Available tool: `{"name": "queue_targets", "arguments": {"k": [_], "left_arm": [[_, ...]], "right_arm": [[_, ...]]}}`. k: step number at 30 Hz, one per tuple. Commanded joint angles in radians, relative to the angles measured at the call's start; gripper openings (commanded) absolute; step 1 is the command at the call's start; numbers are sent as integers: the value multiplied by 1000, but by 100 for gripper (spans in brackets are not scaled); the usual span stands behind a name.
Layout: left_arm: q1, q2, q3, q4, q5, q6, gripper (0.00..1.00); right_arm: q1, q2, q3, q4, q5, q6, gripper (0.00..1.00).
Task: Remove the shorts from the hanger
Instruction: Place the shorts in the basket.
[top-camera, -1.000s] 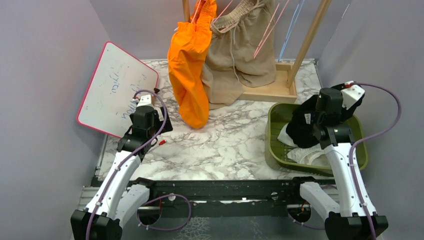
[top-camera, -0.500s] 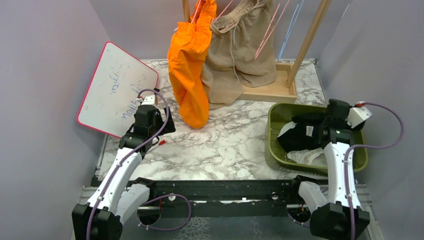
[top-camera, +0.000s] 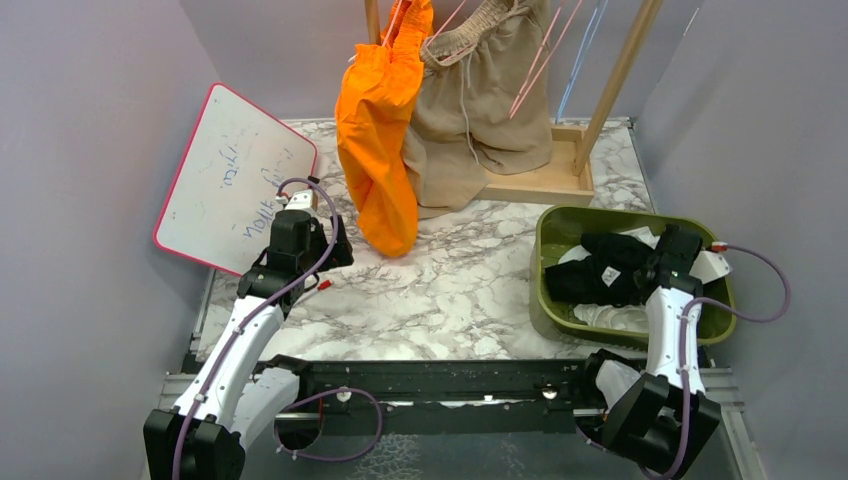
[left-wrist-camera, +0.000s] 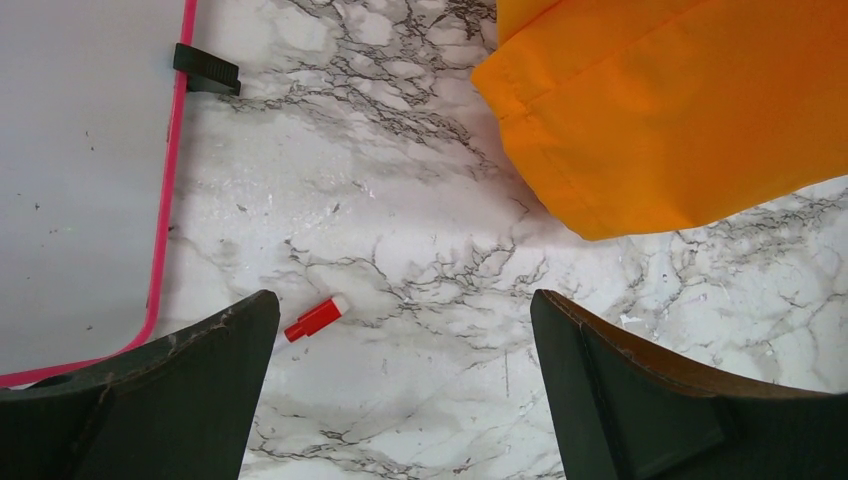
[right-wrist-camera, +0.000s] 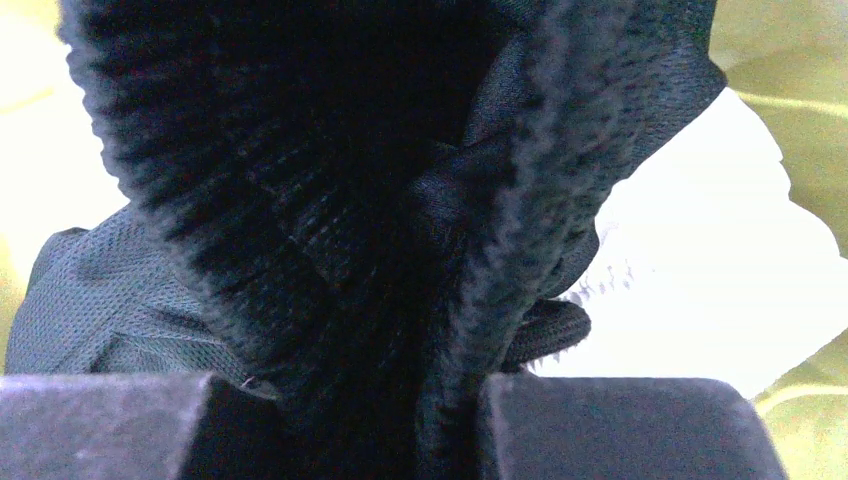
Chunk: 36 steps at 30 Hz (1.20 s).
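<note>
Now, right pincer: narrowed onto a bunch of the black shorts, fabric filling the gap between its fingers.
Black shorts: spread ahead of that pincer, down inside the green bin.
White shorts: under the black pair, ahead and right of the pincer.
Left pincer: spread wide, gripping nothing, above the marble table.
Orange shorts: ahead and right of the left pincer, hanging from the wooden rack.
Tan shorts: beyond the orange pair, on the same rack.
Red cap: just inside the left finger.
Whiteboard: to that pincer's left.
</note>
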Motion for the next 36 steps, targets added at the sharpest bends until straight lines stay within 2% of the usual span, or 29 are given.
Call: {"name": "queue_targets", "arguments": {"k": [1,3,4,5,6,7,11,19,22,25,30,32,36], "left_arm": [[-9,-12,-5,35,34,13,99],[-12,-22,-5,35,30,14,99],[-12,-26,-5,34,28,15,99],[-13,-30,-6,36,26,14,99],[-13,-35,-6,36,22,12,99],[-12,-38,-6,37,21,12,99],[-14,-44,-6,37,20,11,99],[-16,-55,-7,40,34,10,99],[-15,-67,-9,41,30,10,99],[-16,-74,-8,39,26,10,99],[-15,-92,-9,39,1,12,99],[-15,-101,-11,38,-17,11,99],[-15,-107,-12,37,-42,10,99]], "right_arm": [[-2,36,3,-46,-16,108,14],[-2,37,36,-104,14,129,20],[-2,22,53,-130,34,134,32],[-2,-5,63,-136,40,125,54],[-2,-34,72,-132,35,96,66],[-2,-66,85,-132,24,74,73],[-2,-169,159,-184,-30,7,90],[-2,-283,316,-304,-143,-27,93],[-2,-300,379,-263,-246,-56,87],[-2,-280,371,-185,-307,-75,79],[-2,-161,174,-95,-156,-37,74],[-2,-103,106,-18,-142,-58,74],[-2,16,126,-10,-90,-74,74]]}}
